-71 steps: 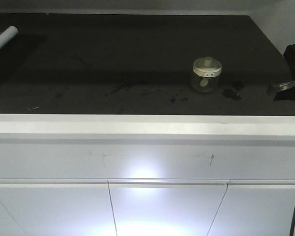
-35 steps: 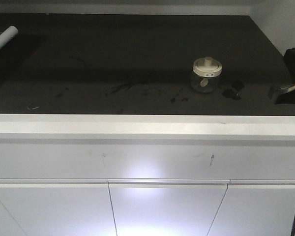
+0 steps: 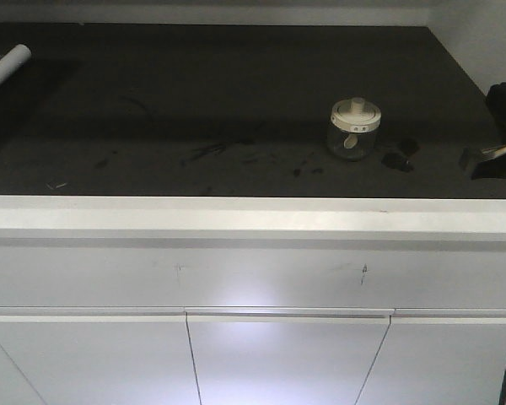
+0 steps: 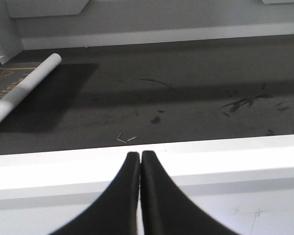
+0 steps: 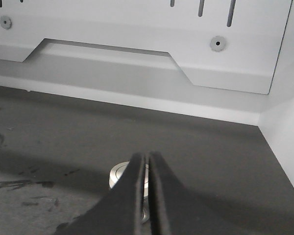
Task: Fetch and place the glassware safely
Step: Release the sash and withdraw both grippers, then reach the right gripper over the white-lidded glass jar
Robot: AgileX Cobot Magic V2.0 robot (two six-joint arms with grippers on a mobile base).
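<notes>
The glassware is a small clear jar [image 3: 354,128] with a cream-white knobbed lid, standing upright on the dark countertop [image 3: 236,93] toward the right. In the right wrist view its pale lid [image 5: 118,175] peeks out just behind and below the fingers, mostly hidden by them. My right gripper [image 5: 148,155] is shut with nothing in it. In the front view it shows at the right edge [image 3: 479,158], to the right of the jar and apart from it. My left gripper [image 4: 139,154] is shut and empty, held back short of the white front edge [image 4: 225,156] of the counter, far left of the jar.
A white tube [image 3: 4,67] [image 4: 24,88] lies at the far left of the counter. Small dark scraps [image 3: 398,156] sit just right of the jar, with scuff marks [image 3: 211,150] mid-counter. A white wall [image 5: 284,137] bounds the right side, and white cabinet doors [image 3: 287,363] lie below.
The right arm has barely moved at the frame edge since a second ago. The jar has not moved.
</notes>
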